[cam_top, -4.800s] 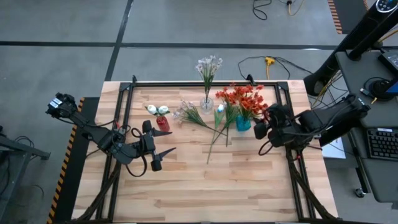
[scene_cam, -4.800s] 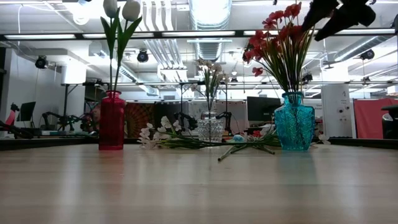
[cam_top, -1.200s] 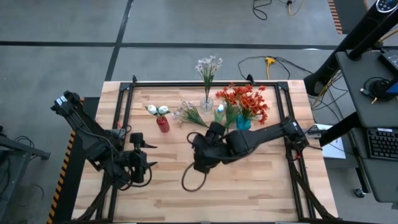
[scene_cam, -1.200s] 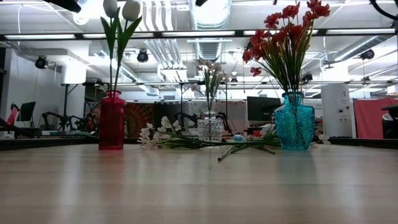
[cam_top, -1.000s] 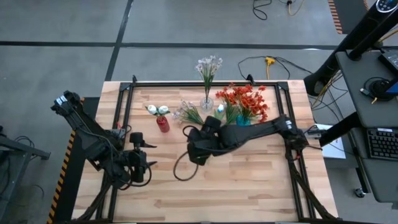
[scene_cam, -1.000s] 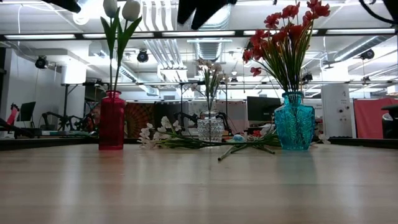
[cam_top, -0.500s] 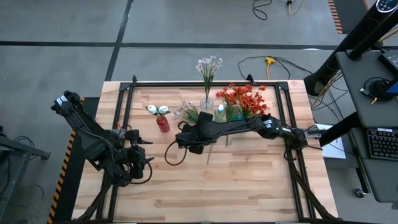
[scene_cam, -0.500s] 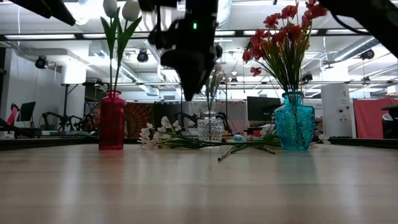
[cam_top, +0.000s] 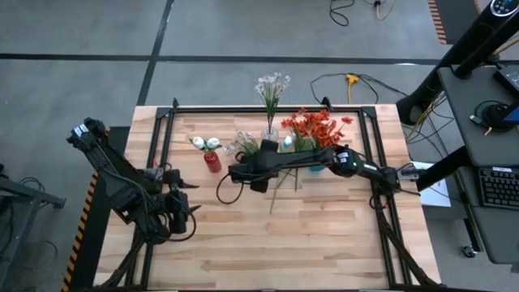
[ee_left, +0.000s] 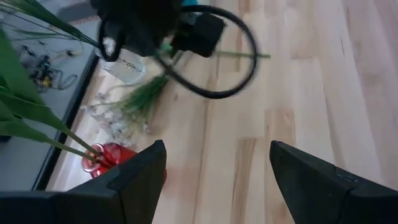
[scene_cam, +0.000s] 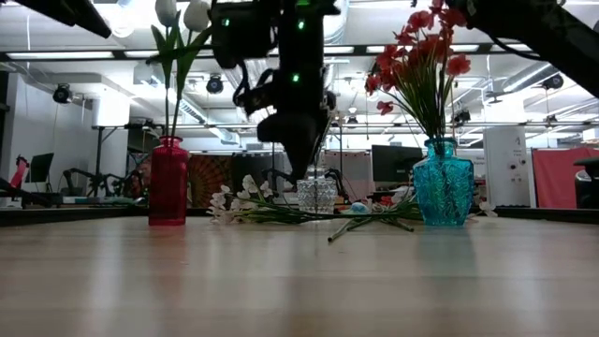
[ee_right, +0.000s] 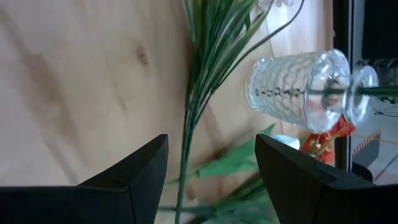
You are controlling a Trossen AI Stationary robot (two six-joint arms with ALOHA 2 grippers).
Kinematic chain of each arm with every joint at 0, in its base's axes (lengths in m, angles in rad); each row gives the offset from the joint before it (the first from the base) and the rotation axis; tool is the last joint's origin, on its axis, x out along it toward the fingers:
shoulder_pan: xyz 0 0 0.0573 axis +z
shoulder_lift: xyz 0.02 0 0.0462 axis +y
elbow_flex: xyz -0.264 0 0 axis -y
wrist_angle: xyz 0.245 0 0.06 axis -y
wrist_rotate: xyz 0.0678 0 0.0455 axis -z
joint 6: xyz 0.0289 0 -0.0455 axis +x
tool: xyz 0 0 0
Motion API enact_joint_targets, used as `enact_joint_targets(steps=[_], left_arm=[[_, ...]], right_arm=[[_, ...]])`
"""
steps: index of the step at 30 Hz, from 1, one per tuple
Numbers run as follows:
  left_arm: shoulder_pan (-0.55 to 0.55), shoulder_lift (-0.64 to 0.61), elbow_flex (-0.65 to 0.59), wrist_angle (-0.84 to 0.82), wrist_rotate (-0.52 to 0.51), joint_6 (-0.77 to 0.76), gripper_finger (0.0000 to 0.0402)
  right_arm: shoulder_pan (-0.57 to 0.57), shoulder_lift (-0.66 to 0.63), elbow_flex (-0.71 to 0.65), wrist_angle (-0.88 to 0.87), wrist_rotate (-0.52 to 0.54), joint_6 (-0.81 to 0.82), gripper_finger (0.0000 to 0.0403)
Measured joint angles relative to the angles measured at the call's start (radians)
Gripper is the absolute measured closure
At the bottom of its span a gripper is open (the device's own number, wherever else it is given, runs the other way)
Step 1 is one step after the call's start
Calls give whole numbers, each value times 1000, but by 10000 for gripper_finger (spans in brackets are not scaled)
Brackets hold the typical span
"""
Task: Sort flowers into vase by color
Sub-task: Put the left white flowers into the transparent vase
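Orange-red blooms (cam_top: 320, 126) stand in the teal vase (scene_cam: 442, 183). White tulip buds (scene_cam: 182, 14) stand in the red vase (cam_top: 212, 161). A pale spray (cam_top: 272, 85) stands in the clear vase (ee_right: 298, 87). More stems lie flat on the table: a pale spray (cam_top: 243, 147) and green stalks (cam_top: 280, 186). My right gripper (ee_right: 211, 180) is open and hovers over these lying stems, with one green stalk (ee_right: 186, 149) between its fingers, untouched. In the low view my right gripper (scene_cam: 301, 164) hangs above the lying stems (scene_cam: 281, 211). My left gripper (ee_left: 217, 186) is open and waits near the table's left side.
The three vases stand in a row near the table's far edge (cam_top: 268, 109), close around my right gripper. A loop of cable (cam_top: 223, 191) hangs from the right arm. Bare wood (cam_top: 308, 235) fills the near half of the table.
My right arm has swung from the table's middle toward the far edge and has come down over the lying stems by the clear vase. Its gripper now hangs low in the low view, where a second ago only its tips showed at the top.
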Motion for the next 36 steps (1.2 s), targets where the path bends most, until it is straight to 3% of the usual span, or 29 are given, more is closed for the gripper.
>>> enact_joint_targets(steps=[5,10,16,27,31,36], left_arm=[[1,0,0,54,-27,-5,133],[1,1,0,83,-27,1,133],[4,1,-4,174,-34,32,133],[96,121,-12,573,-33,469,133],[183,165,-5,629,38,559,133],[315,225,-5,748,220,725,140]], right_arm=[[59,-64,0,-37,12,55,170],[115,-113,1,-50,89,82,170],[170,-185,1,-87,88,82,170],[311,-352,1,-97,87,125,170],[361,-422,1,-100,87,166,170],[418,-497,1,-100,88,213,170]])
